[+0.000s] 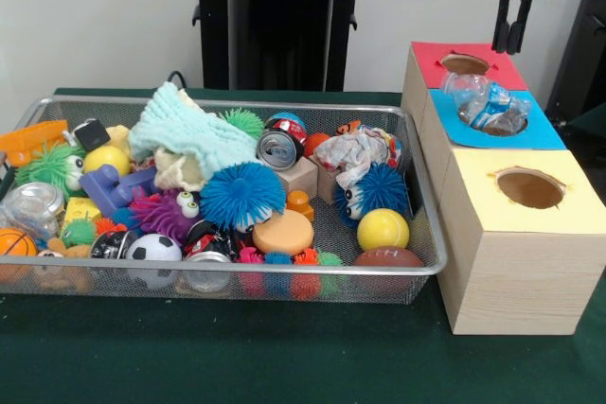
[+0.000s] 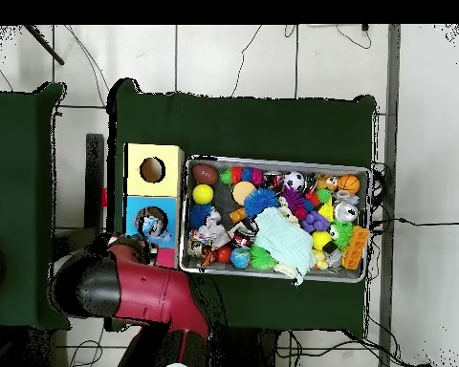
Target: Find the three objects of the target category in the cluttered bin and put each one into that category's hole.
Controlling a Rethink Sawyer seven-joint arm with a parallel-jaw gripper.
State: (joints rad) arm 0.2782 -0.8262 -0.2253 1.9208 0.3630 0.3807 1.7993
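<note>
The cluttered bin [image 1: 237, 271] is a wide silver wire-mesh tray full of toys, balls, a teal cloth [image 1: 189, 134], a soda can [image 1: 280, 149] and crumpled plastic [image 1: 360, 153]. It also shows in the overhead view [image 2: 272, 159]. To its right stand three wooden boxes with holed tops: red [image 1: 492, 71], blue [image 1: 544, 130] and yellow [image 1: 578, 186]. A crumpled clear plastic bottle [image 1: 485, 106] sits in the blue hole. My gripper [image 1: 512, 40] hangs above the red box, apart from the bottle, closed and empty. In the overhead view the arm [image 2: 128, 287] hides it.
The bin holds a blue spiky ball [image 1: 242, 194], a yellow ball [image 1: 383, 229], a football [image 1: 388, 258], a soccer ball [image 1: 153, 249] and wooden blocks [image 1: 301, 175]. A green cloth [image 1: 284, 357] covers the table. The black pedestal [image 1: 279, 26] stands behind the bin.
</note>
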